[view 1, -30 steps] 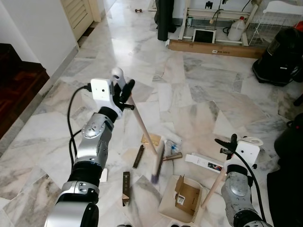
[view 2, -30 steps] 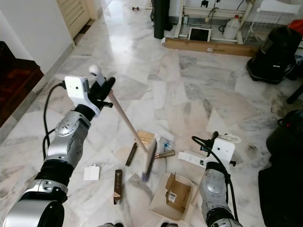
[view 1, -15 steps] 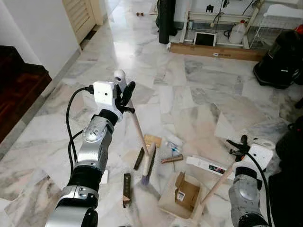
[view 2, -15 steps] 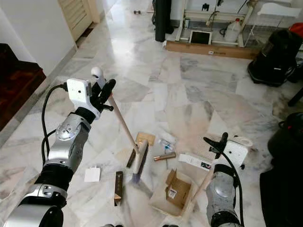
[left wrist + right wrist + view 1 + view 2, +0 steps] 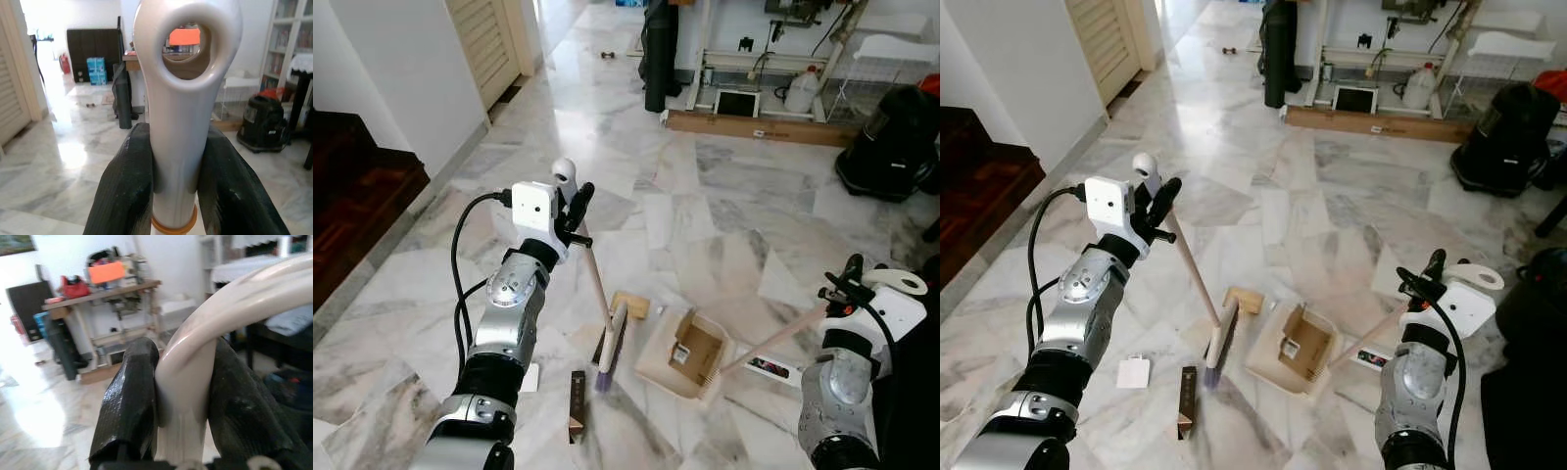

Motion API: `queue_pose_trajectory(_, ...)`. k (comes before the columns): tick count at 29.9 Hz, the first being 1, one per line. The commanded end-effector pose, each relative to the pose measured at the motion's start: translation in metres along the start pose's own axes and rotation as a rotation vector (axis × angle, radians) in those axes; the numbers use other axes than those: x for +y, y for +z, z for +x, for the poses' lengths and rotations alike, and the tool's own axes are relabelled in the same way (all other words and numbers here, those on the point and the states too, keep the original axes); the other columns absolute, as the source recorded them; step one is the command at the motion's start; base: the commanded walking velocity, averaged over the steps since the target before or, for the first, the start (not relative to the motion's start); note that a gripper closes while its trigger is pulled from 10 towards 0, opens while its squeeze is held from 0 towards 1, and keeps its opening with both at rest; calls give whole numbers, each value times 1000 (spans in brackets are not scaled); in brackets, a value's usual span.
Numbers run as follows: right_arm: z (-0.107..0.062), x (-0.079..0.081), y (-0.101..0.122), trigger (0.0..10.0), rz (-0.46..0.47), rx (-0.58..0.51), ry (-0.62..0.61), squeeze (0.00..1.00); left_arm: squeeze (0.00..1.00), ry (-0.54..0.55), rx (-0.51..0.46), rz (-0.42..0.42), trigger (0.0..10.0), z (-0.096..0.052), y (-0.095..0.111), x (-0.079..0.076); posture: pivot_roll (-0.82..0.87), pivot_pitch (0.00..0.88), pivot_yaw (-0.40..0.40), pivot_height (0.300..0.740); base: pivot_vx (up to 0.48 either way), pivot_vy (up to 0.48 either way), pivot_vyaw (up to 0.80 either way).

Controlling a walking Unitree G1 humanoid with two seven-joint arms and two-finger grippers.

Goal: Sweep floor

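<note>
My left gripper is shut on the white top of a wooden broom handle; its black fingers clamp that top. The broom head rests on the marble floor beside a tan block. My right gripper is shut on the white loop handle of a long-handled dustpan. The cream pan lies on the floor just right of the broom head, with a cardboard box inside it. A dark brown strip lies on the floor nearer me.
A white card lies on the floor at left. A flat packet lies right of the pan. A black vacuum cleaner stands at far right, a long cardboard box and shelving at the back, dark steps at left.
The dustpan has slid up and left, level with the broom head, with the cardboard box in it. The right gripper rose and moved right. Small litter beside the broom is no longer visible.
</note>
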State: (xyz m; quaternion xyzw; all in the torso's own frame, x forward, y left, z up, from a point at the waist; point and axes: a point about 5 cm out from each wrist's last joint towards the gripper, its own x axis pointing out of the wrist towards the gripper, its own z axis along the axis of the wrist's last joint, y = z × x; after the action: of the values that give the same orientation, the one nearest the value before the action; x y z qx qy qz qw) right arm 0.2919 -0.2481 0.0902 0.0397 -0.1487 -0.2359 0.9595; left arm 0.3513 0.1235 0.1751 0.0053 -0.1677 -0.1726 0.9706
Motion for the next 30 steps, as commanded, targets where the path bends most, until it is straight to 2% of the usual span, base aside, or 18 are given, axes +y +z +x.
queue_pose_trajectory(1, 2, 6, 6, 10000, -3, -25, 43, 0, 0, -6, -21, 54, 10000, -2, 2, -1, 69, 0, 17, 740, 0, 0, 0)
queue_pose_trajectory(4, 4, 6, 12, 10000, 17, -44, 43, 0, 0, 30, -24, 54, 10000, -3, 1, 1, 65, 0, 9, 740, 0, 0, 0)
queue_pose_trajectory(12, 14, 7, 32, 10000, -3, -99, 100, 0, 0, 74, -37, 82, 10000, -4, 2, 5, 52, 4, -11, 740, 0, 0, 0)
queue_pose_trajectory(24, 13, 17, 39, 10000, 20, -102, 117, 0, 0, 78, -27, 89, 10000, -5, 0, 8, 54, 23, 13, 740, 0, 0, 0)
queue_pose_trajectory(30, 8, 21, 40, 10000, 17, -104, 132, 0, 0, 82, -27, 103, 10000, -5, 3, 12, 58, 38, 25, 740, 0, 0, 800)
